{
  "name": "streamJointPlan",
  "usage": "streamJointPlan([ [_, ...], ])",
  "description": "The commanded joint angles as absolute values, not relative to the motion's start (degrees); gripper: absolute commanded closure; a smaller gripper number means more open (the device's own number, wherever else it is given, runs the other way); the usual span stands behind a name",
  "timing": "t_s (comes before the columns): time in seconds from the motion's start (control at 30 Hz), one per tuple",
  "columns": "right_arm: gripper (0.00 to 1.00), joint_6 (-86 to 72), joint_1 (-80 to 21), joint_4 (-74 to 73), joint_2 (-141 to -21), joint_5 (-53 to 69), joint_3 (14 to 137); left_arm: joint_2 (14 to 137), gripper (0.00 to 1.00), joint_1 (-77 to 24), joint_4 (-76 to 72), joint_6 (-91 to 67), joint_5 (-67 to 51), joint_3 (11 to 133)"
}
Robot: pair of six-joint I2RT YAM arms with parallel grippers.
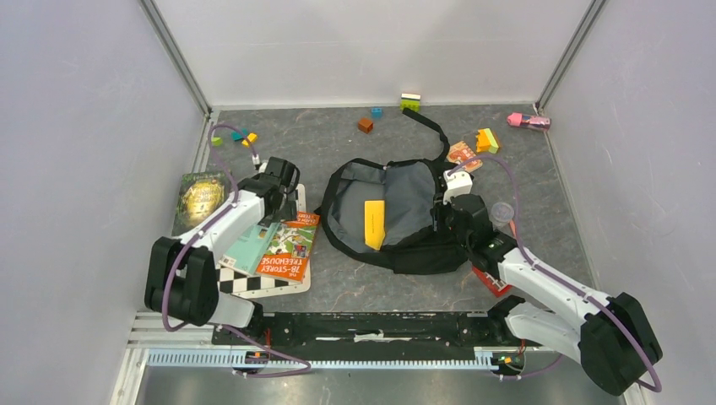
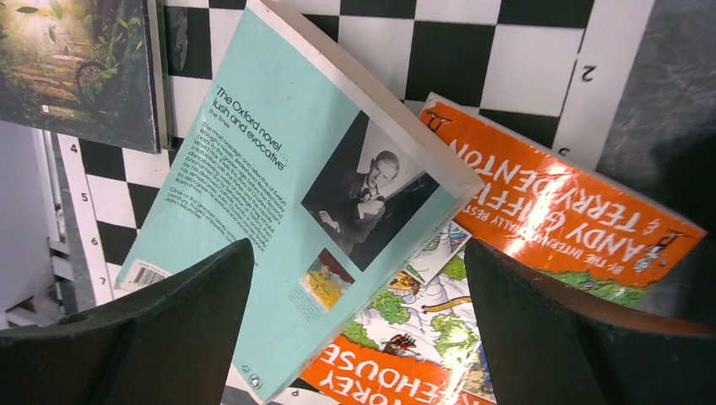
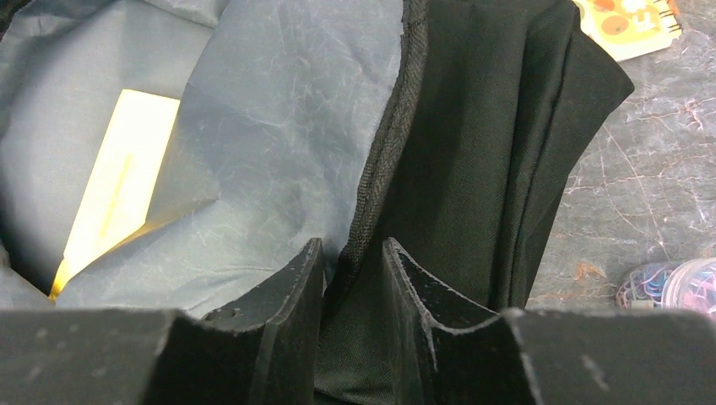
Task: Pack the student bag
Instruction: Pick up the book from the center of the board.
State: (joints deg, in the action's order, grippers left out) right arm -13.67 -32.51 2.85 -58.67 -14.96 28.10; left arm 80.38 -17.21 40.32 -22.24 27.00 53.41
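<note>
The student bag (image 1: 397,211) lies open in the middle of the table, grey lining up, with a flat yellow item (image 1: 374,224) inside it. My right gripper (image 1: 447,211) is at the bag's right rim. In the right wrist view its jaws (image 3: 353,246) stand a little apart, with the black trimmed edge of the bag (image 3: 473,126) between them and the yellow item (image 3: 118,177) at the left. My left gripper (image 1: 277,202) hovers wide open over a teal paperback (image 2: 253,169) that lies across an orange paperback (image 2: 557,211). Nothing is between its fingers (image 2: 356,253).
The books rest on a chessboard (image 1: 262,283), and a green book (image 1: 201,196) lies to their left. Small toy blocks (image 1: 366,124) and a pink item (image 1: 528,121) sit along the back wall. A clear tub of rubber bands (image 1: 503,211) stands right of the bag.
</note>
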Motion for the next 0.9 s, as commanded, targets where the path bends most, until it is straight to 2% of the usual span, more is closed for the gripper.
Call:
streamJointPlan([
  [0.0, 0.63, -14.72, -32.17, 6.23, -56.88, -13.47, 26.9, 81.96, 0.0, -17.49, 41.59, -15.9, 27.79, 55.97],
  [0.17, 0.62, -15.64, -32.08, 7.15, -57.17, -11.68, 26.92, 84.3, 0.0, -17.58, 39.99, -14.44, 24.01, 55.81],
  [0.37, 0.62, -15.93, -32.04, 7.12, -56.88, -11.15, 27.22, 89.52, 0.01, -17.58, 40.22, -13.65, 25.5, 57.23],
  [0.47, 0.62, -16.09, -32.02, 7.12, -56.32, -11.09, 27.08, 90.55, 0.2, -17.58, 40.48, -13.1, 24.62, 57.74],
  [0.6, 0.61, -16.26, -31.99, 6.94, -55.93, -11.02, 27.11, 88.31, 0.55, -17.58, 40.05, -12.84, 24.94, 57.03],
  [0.73, 0.61, -16.28, -31.99, 6.68, -55.79, -10.77, 27.26, 83.78, 0.84, -17.58, 39.29, -12.83, 25.62, 55.86],
  [0.8, 0.61, -16.16, -32.0, 6.44, -55.67, -10.88, 27.42, 80.6, 0.94, -17.57, 38.86, -12.92, 25.9, 55.1],
  [0.87, 0.61, -15.83, -31.99, 6.03, -55.53, -11.02, 27.73, 77.32, 0.98, -17.57, 38.38, -13.01, 26.12, 54.55],
])
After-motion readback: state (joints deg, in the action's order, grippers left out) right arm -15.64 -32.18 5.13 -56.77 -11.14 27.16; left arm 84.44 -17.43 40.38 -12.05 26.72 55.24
